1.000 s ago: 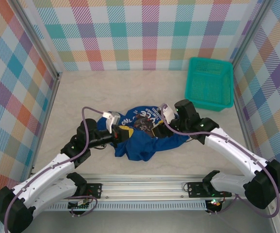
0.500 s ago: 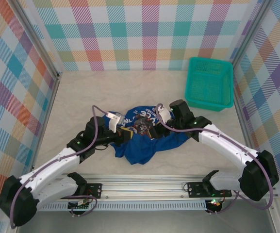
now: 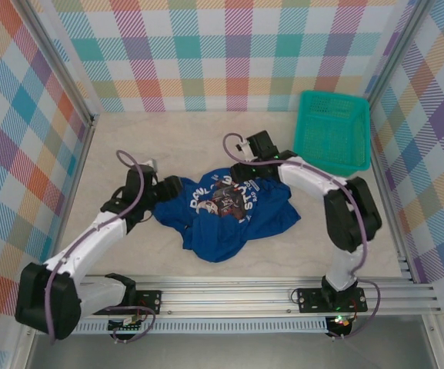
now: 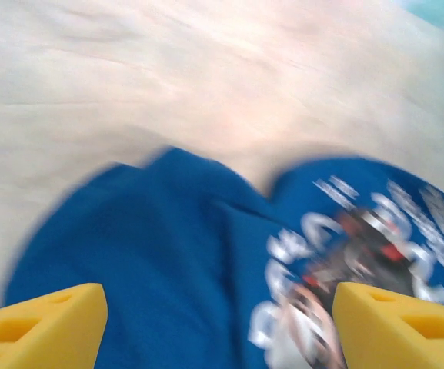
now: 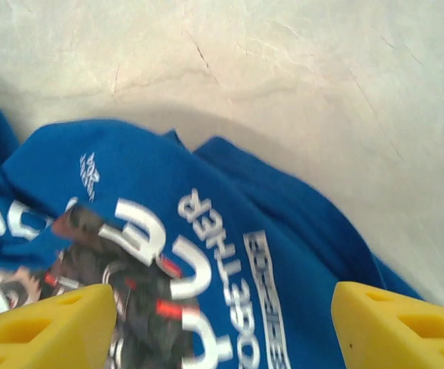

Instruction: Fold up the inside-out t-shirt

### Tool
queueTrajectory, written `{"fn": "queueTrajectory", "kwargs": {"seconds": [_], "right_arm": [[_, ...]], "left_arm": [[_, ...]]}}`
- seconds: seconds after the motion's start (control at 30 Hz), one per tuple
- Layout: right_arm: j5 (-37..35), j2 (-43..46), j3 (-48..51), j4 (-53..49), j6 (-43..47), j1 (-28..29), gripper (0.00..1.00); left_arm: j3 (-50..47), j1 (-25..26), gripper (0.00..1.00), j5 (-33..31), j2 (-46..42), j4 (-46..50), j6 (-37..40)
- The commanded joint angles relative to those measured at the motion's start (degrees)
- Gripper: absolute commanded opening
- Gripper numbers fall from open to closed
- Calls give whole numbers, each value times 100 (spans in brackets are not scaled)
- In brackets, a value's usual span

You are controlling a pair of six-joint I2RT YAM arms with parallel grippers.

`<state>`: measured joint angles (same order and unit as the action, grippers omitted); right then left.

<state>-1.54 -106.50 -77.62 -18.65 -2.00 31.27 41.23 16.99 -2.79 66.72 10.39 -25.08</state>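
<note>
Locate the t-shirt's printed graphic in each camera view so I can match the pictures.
Top external: the graphic sits at picture centre, on the middle of the blue t-shirt.
Left wrist: the graphic is at lower right, blurred.
Right wrist: the graphic runs from lower left to bottom centre, with sharp lettering.
Shared landmark: the pale table beyond the shirt's edge.

A fixed camera high above and behind the arm bases looks steeply down on the whole pale marbled tabletop [image 3: 206,138]. Each wrist camera hangs close over the crumpled royal-blue cotton t-shirt with white lettering [image 3: 222,211], angled down past its own yellow wedge-shaped fingertips [image 4: 41,327], the left view blurred. All three views share the shirt's printed graphic and the bare tabletop beside it.
</note>
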Motion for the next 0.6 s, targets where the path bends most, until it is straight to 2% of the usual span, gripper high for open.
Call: {"fn": "queueTrajectory", "kwargs": {"seconds": [0.0,0.13,0.2,0.23,0.37,0.47,0.5,0.57], "right_arm": [[85,-580,-665,-187,653,46,76],[228,-1260,-1367,-820,1020,50,77],[398,-1419,-1458,-961,1021,47,73],[403,-1434,-1434,-969,997,44,68],[139,-1398,-1353,-1003,1004,-1,30],[-136,-1144,-1243,-1036,951,-113,5],[-237,-967,-1124,-982,926,-152,1],[-387,-555,-884,-869,865,-255,0]], "left_arm": [[144,-445,79,-303,603,76,-347],[219,-787,80,94,1257,-74,-383],[261,-818,80,297,1539,-142,-347],[286,-820,79,370,1654,-164,-340],[339,-820,69,734,2132,-409,-314],[466,-821,49,990,2511,-591,-310],[516,-816,39,1096,2608,-671,-313],[634,-816,20,1252,2711,-868,-284]]}}
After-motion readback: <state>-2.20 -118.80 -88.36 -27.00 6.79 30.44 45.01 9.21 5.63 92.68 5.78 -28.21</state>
